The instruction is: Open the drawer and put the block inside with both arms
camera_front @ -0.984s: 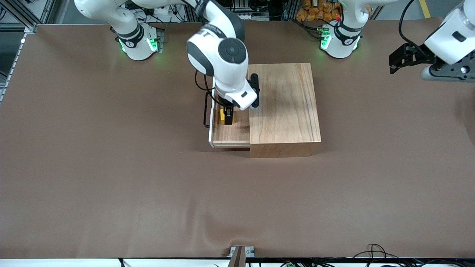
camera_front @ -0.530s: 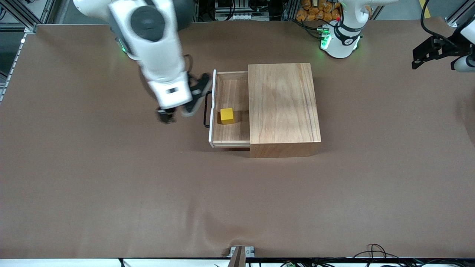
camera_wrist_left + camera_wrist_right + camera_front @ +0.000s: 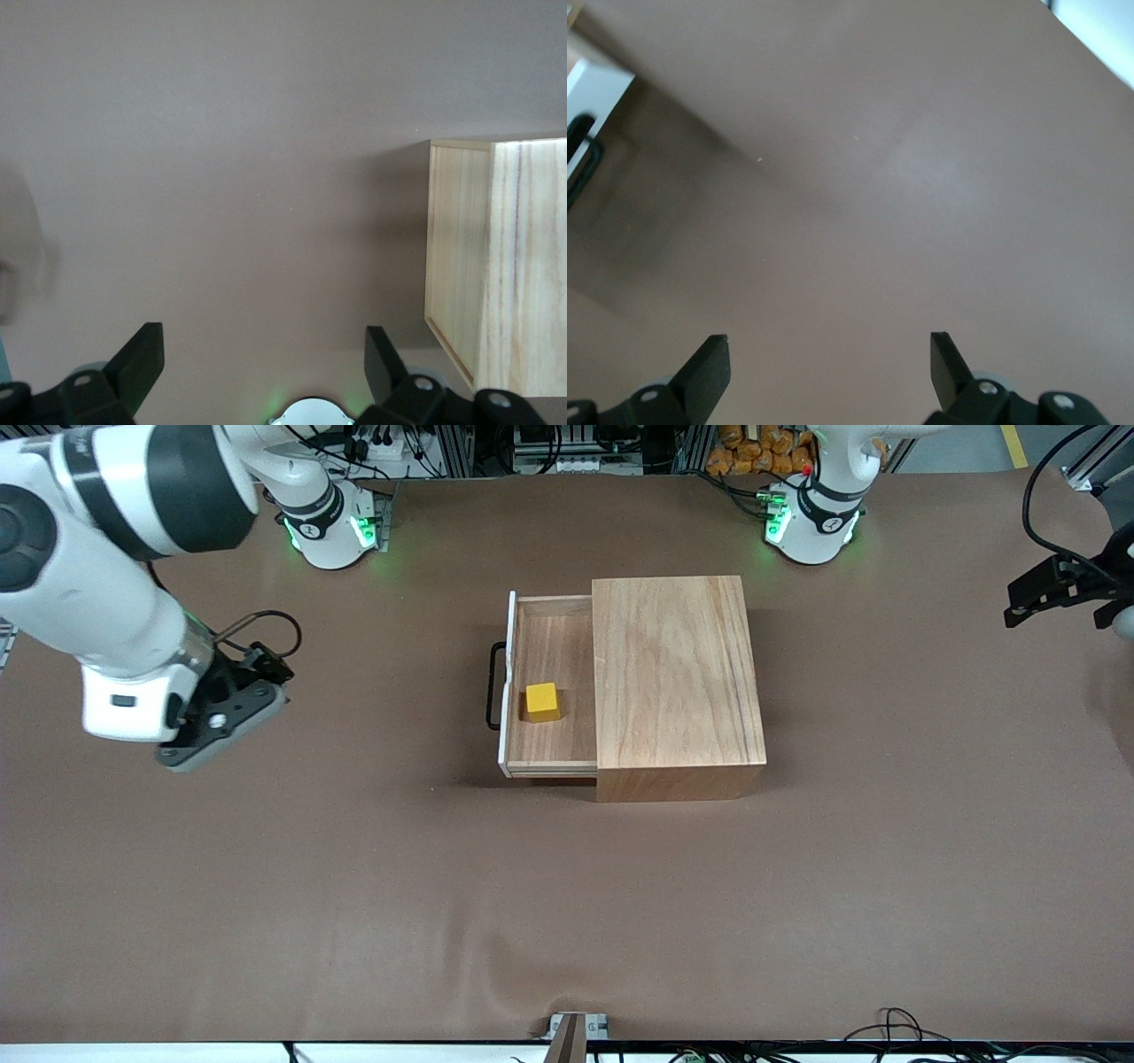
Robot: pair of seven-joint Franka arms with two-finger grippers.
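Block in open drawer, right hand well apart

Right gripper hangs over the table's right-arm end, fingers spread. Left gripper hangs over the left-arm end, fingers spread.

A robotics lab was indicated: two white arms were mounted by green-lit bases on a wide table covered in brown matting, aluminium framing and cable bundles were seen along its edges.
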